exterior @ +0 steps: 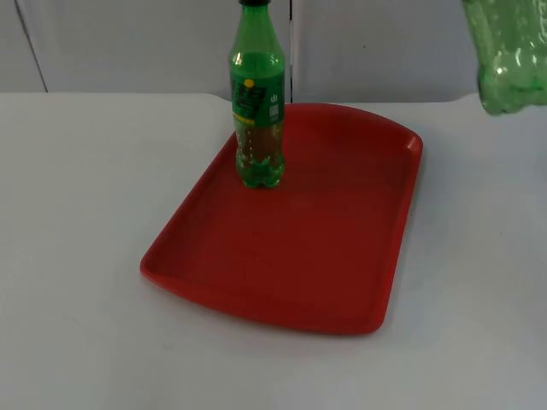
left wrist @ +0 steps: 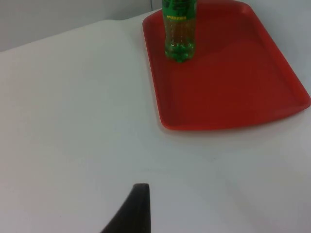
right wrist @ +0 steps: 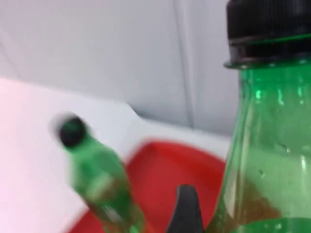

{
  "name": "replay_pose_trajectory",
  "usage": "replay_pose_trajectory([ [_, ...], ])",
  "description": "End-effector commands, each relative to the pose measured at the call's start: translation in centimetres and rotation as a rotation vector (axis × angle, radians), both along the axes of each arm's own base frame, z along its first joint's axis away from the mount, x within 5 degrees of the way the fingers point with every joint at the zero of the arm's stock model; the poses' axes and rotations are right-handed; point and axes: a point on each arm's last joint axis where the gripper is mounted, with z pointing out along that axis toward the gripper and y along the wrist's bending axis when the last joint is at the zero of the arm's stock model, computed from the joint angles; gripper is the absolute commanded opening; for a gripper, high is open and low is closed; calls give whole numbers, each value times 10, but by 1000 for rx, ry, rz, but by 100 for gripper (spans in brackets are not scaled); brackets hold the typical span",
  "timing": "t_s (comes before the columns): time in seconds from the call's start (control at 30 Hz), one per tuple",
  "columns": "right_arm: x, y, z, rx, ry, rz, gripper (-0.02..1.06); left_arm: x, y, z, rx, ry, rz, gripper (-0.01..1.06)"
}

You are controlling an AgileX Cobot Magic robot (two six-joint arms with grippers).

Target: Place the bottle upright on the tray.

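Top view first: the bottle, green and clear-walled, hangs in the air at the picture's upper right. It is off to the far right of the tray and touches neither the tray nor the table.

In the right wrist view the bottle looms just beside the right gripper. Its black cap is uppermost, with the red tray showing through low in its body. The black fingertip stands against the bottle's side and the gripper has it clamped, carrying it upright.

The red tray lies flat in the middle of the white table, with a low raised rim and rounded corners. A second bottle stands upright on it, close to the far left corner. It is green too, with a dark cap, a label round its middle and the red tray showing through its lower half. From the right wrist view the second bottle appears blurred and leaning, well apart from the held one. It rises from the tray's floor between the gripper and the grey wall.

The left gripper waits over bare table, well short of the tray's near edge. It is wide open. The left wrist view looks across the table to the tray and the base of the second bottle.
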Motion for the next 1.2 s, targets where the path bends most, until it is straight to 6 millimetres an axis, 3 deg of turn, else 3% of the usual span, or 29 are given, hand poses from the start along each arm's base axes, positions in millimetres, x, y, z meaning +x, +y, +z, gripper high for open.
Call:
replay_pose_trajectory([
  [0.0,-6,14,16,38,-125,63,0,0,0,-1,-3,1,10,105],
  [0.17,-22,42,8,189,-350,187,0,0,0,-1,-3,1,10,105],
  [0.3,-32,46,-8,256,-443,233,0,0,0,-1,-3,1,10,105],
  [0.47,-44,49,-29,218,-536,347,0,0,0,-1,-3,1,10,105],
  [0.53,-42,53,-47,226,-538,373,0,0,0,-1,-3,1,10,105],
  [0.73,-36,64,-74,248,-573,442,0,0,0,-1,-3,1,10,105],
  [0.83,-36,79,-102,268,-639,594,0,0,0,-1,-3,1,10,105],
  [1.0,-23,92,-139,332,-532,625,0,0,0,-1,-3,1,10,105],
  [1.17,-15,100,-169,396,-539,649,0,0,0,-1,-3,1,10,105],
])
